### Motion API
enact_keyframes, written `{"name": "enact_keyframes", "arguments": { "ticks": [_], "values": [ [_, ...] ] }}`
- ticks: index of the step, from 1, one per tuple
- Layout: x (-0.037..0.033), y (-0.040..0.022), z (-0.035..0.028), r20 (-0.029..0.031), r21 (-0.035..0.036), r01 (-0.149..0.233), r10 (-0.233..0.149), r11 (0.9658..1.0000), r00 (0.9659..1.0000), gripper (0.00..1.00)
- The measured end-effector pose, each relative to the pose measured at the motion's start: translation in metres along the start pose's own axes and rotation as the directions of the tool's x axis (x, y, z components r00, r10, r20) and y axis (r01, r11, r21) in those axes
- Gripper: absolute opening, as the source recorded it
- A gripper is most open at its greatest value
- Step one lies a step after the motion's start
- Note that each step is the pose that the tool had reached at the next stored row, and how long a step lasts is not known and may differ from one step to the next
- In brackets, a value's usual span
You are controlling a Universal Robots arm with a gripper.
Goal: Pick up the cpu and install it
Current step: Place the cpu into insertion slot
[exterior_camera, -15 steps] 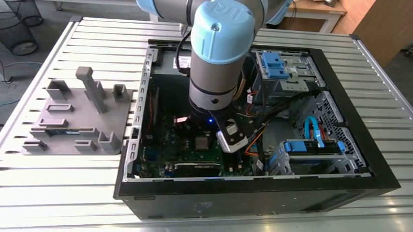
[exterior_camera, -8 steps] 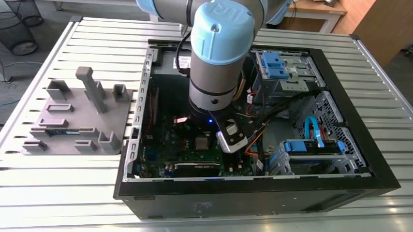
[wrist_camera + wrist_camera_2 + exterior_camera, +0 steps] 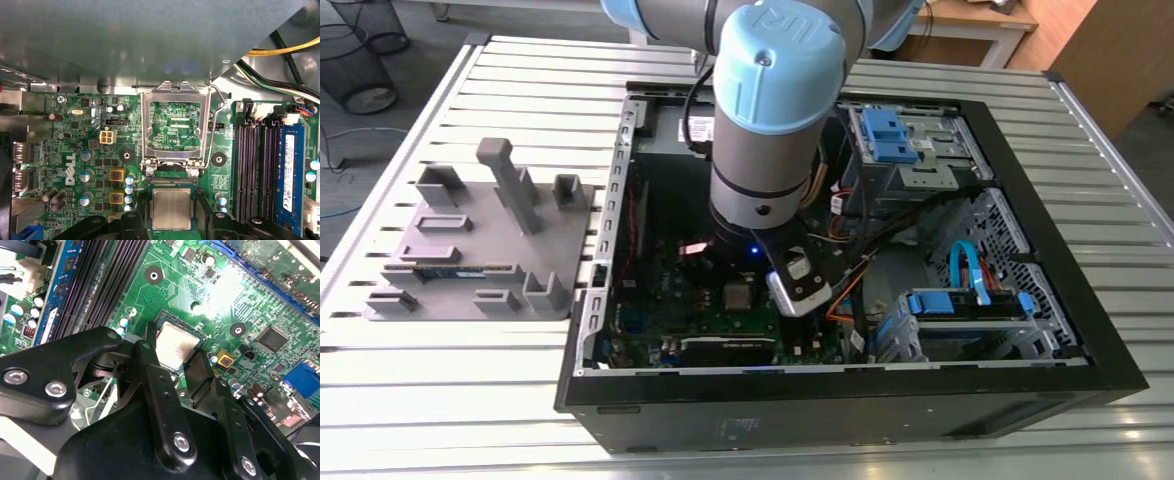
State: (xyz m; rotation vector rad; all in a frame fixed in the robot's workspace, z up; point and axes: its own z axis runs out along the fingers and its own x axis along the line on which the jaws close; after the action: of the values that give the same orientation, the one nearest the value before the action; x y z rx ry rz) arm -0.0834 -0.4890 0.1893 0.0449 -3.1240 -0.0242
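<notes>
Slatted metal table [image 3: 480,400] carries an open computer case [image 3: 854,410], and the arm [image 3: 774,120] reaches straight down into it. Its gripper [image 3: 176,354] is pinched on the cpu [image 3: 177,344] — in the second wrist view the black fingers [image 3: 149,357] press against two opposite edges of the silver chip. In the first wrist view the cpu [image 3: 171,209] sits squarely over the socket [image 3: 173,176], with a strip of the socket's green contact field showing past one edge; whether it is seated or just above, I cannot tell. Just beside the socket its metal load frame [image 3: 146,125] is swung open, with the wire lever [image 3: 216,120] alongside. Around them lies the green motherboard [image 3: 75,150], with the dark memory slots [image 3: 255,165] near — one holds a blue stick [image 3: 290,170]. Well apart on the table, at the exterior view's left, stands a grey fixture [image 3: 467,240].
</notes>
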Motion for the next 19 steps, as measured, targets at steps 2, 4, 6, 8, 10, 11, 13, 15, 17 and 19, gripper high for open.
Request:
{"name": "enact_keyframes", "arguments": {
  "ticks": [2,4,6,8,10,11,13,15,17,19],
  "values": [
    [0.0003,0.0,0.0,0.0001,0.0004,0.0,0.0,1.0,1.0,0.47],
    [0.0006,0.0,0.0,-0.0001,0.0011,0.0,0.0,1.0,1.0,0.47],
    [0.0006,0.0,0.0002,-0.0001,0.002,-0.001,0.001,1.0,1.0,0.47],
    [0.0006,0.0,0.0006,-0.0002,0.003,-0.002,0.002,1.0,1.0,0.47],
    [0.0006,-0.0001,0.0006,-0.0002,0.0031,-0.002,0.002,1.0,1.0,0.47],
    [0.0006,0.0,0.0006,-0.0002,0.0031,-0.002,0.002,1.0,1.0,0.47],
    [0.0006,0.0002,0.001,-0.0001,0.0033,-0.002,0.002,1.0,1.0,0.47],
    [0.0006,0.0008,0.0012,-0.0002,0.0033,-0.003,0.003,1.0,1.0,0.47],
    [0.0006,0.0009,0.0013,-0.0002,0.0031,-0.004,0.004,1.0,1.0,0.47],
    [0.0006,0.001,0.0014,-0.0001,0.003,-0.007,0.007,1.0,1.0,0.47]
  ]
}}
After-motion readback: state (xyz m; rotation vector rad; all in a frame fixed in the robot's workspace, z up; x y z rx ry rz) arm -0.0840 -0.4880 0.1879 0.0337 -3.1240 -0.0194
